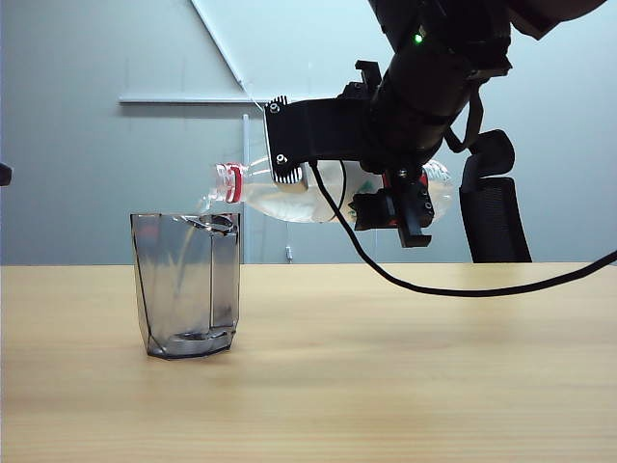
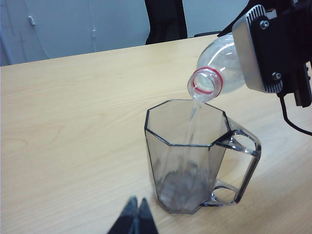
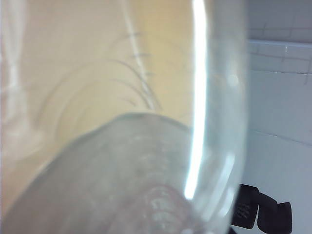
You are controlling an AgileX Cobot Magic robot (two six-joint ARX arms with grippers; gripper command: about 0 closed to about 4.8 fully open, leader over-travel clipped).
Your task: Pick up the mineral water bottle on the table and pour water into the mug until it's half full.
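The mineral water bottle point(image 1: 280, 198) lies almost level in the air, its red-ringed open mouth point(image 2: 205, 82) just above the mug's rim. My right gripper point(image 1: 342, 183) is shut on the bottle's body from the side. A thin stream of water point(image 2: 194, 114) falls into the smoky-grey mug point(image 1: 188, 285), which stands upright on the table point(image 1: 405, 386) with a shallow layer of water at its bottom point(image 1: 193, 340). In the right wrist view the bottle point(image 3: 122, 170) fills the picture and hides the jaws. My left gripper point(image 2: 137, 212) is shut and empty, held well above the table off to the left of the mug point(image 2: 185, 156).
A black cable point(image 1: 434, 286) hangs from the right arm and sags close to the tabletop. A black office chair point(image 1: 496, 207) stands behind the table at the right. The mug's handle point(image 2: 241, 165) points away from the left gripper.
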